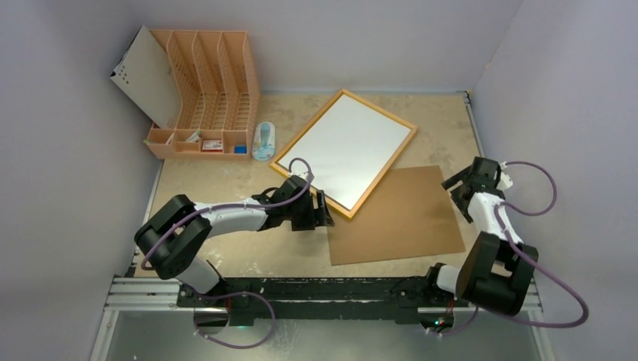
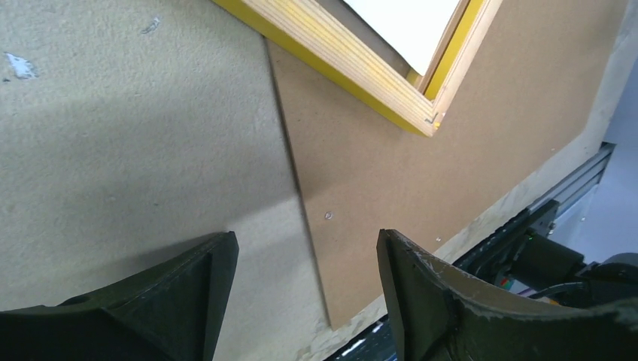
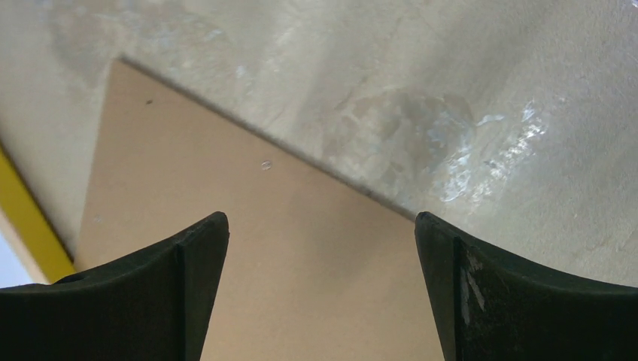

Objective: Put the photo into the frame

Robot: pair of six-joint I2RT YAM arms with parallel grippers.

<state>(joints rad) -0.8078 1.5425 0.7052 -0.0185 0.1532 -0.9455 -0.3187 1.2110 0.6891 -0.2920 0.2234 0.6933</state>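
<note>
The frame (image 1: 383, 172) lies flat at the table's middle back, wood-coloured edge up and yellow rim at the side. A plain white sheet (image 1: 347, 146), the photo with its white back up, fills it; no print shows. My left gripper (image 1: 323, 213) is open and empty just off the frame's near corner (image 2: 361, 75), low over the table. In the left wrist view the gripper (image 2: 307, 256) straddles the left edge of the brown backing board (image 2: 421, 188). My right gripper (image 1: 457, 187) is open and empty over the board's far right corner (image 3: 226, 195).
The brown backing board (image 1: 395, 214) lies to the right of the frame, partly under its near corner. An orange file rack (image 1: 203, 90) with a white panel (image 1: 147, 75) stands at the back left, with a small blue-white packet (image 1: 263, 141) beside it. A metal rail (image 1: 323, 289) runs along the near edge.
</note>
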